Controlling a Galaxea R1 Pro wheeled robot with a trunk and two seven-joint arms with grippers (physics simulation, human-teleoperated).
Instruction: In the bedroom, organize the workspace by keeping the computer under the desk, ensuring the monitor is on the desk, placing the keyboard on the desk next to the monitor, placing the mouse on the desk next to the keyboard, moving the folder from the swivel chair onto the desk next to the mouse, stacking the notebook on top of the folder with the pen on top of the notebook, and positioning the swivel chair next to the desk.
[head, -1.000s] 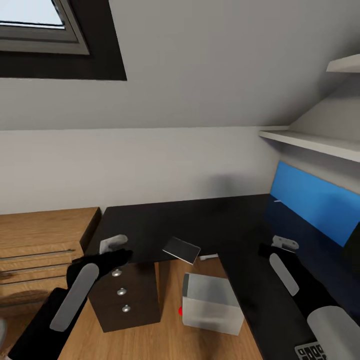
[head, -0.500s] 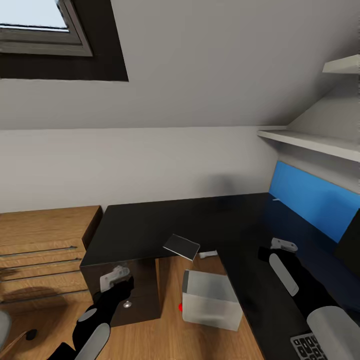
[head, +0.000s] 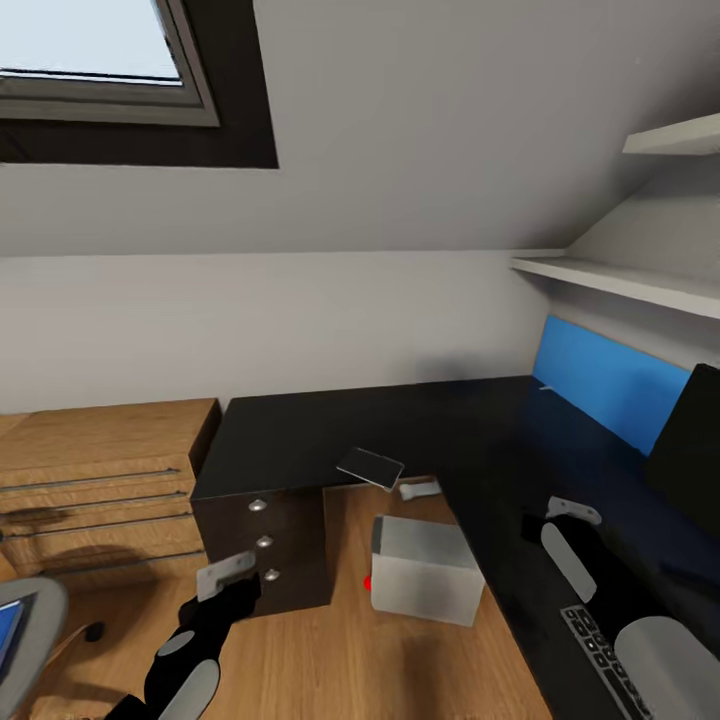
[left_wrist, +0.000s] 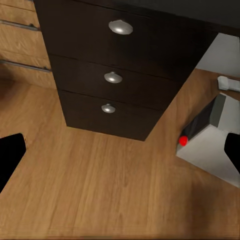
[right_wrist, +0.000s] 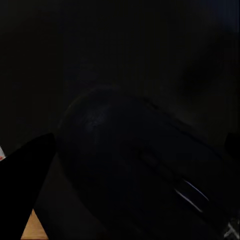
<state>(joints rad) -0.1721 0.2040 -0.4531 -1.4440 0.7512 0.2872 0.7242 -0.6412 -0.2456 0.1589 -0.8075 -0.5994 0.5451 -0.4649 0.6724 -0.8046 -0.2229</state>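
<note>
Close beneath the right gripper (right_wrist: 135, 165), fingers spread, lies the mouse (right_wrist: 140, 175) on the desk (head: 420, 430); left gripper (left_wrist: 120, 155) likewise spread.

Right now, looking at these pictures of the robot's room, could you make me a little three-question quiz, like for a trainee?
1. True or false: the computer stands on the wooden floor, not on the desk.
2. How many round knobs does the dark drawer unit show in the left wrist view? A) two B) three C) five
3. Fill in: in the head view, the keyboard lies on the desk close beside the ____ arm.

Key: 1 true: the light grey box sits on the floor beside the drawer unit. 2 B: three knobs, one per drawer. 3 right: its keys show at the lower corner beside that arm.
</note>
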